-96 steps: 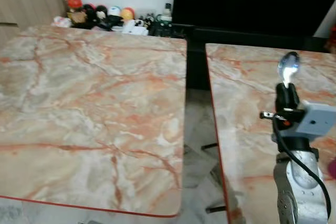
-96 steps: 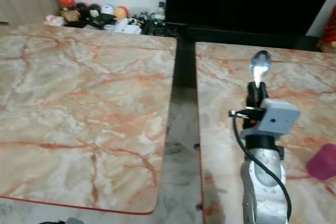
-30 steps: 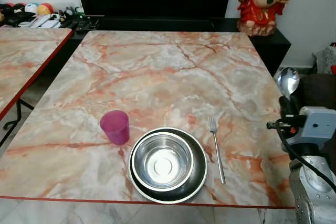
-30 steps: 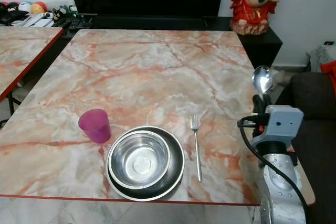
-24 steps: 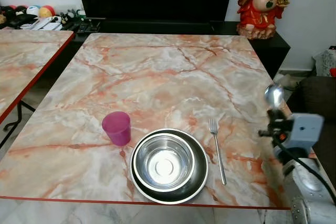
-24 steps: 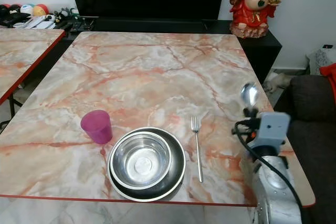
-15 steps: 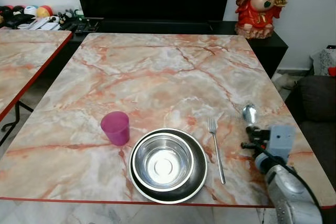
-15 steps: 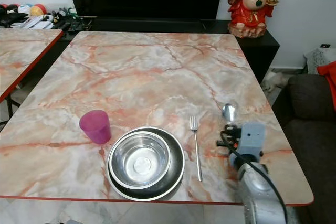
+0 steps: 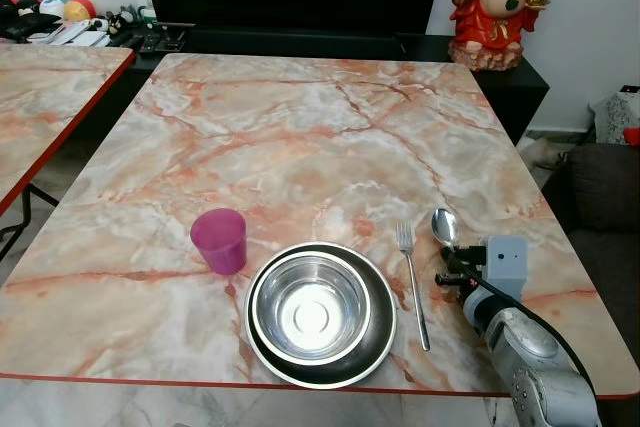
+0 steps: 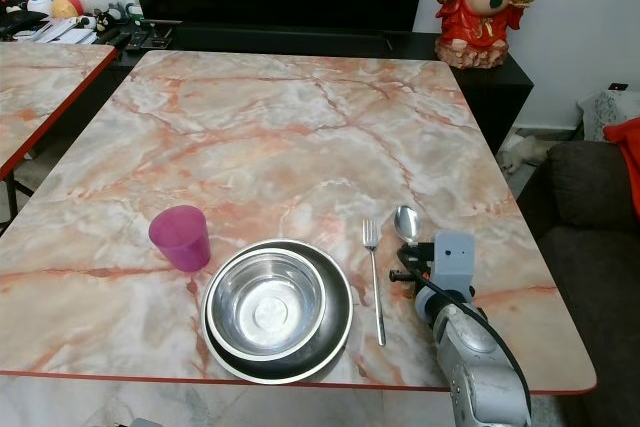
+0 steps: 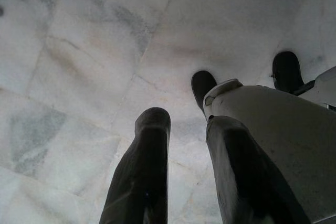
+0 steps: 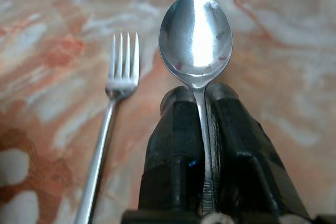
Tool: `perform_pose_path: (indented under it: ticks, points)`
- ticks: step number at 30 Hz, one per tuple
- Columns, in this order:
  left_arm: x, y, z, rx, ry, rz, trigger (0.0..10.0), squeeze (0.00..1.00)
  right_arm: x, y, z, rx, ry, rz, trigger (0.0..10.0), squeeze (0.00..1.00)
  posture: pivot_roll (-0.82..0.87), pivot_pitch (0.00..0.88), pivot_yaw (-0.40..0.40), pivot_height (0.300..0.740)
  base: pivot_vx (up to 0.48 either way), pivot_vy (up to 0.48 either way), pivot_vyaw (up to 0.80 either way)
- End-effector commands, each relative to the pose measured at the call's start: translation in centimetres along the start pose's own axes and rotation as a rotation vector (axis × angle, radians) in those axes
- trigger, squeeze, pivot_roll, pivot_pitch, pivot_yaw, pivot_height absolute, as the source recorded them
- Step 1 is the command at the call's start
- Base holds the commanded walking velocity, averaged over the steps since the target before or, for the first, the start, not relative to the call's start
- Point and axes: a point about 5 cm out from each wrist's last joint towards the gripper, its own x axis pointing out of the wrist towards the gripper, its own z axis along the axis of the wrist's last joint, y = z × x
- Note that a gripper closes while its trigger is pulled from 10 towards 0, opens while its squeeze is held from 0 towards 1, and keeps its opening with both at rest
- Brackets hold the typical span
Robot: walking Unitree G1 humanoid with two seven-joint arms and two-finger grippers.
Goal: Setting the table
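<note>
The right pincer is clamped on a spoon's handle, low over the marble table near its front right corner, bowl pointing away. Just beside it lies a fork, then a steel bowl on a dark plate at the front edge. A pink cup stands slightly farther in. The left pincer hangs part open over floor tiles.
</note>
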Motion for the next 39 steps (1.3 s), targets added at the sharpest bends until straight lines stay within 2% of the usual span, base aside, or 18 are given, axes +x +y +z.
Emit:
perform_pose_path:
  ticks: [1, 12, 20, 39]
  points:
    - [-0.2, 0.1, -0.7, -0.014, 0.023, 0.003, 10.0, 0.0, 0.0, 0.1, -0.6, 0.003, 0.028, -0.005, 10.0, 0.0, -0.05, 0.148, -0.033, 0.74, 0.0, 0.0, 0.0]
    - [-0.2, 0.2, -0.7, -0.005, 0.023, 0.004, 10.0, 0.0, -0.1, 0.6, -0.9, 0.111, 0.047, -0.014, 10.0, 0.0, -0.06, 0.144, -0.029, 0.74, 0.0, 0.0, 0.0]
    - [-0.2, 0.1, -0.9, -0.007, 0.024, 0.003, 10.0, 0.0, 0.2, 0.6, -1.2, 0.091, 0.067, -0.03, 10.0, 0.0, -0.05, 0.136, -0.03, 0.74, 0.0, 0.0, 0.0]
    - [-0.2, 0.2, -0.8, 0.012, 0.02, 0.0, 10.0, 0.0, 0.4, 0.9, -1.8, 0.125, 0.077, -0.037, 10.0, 0.0, -0.04, 0.106, -0.021, 0.74, 0.0, 0.0, 0.0]
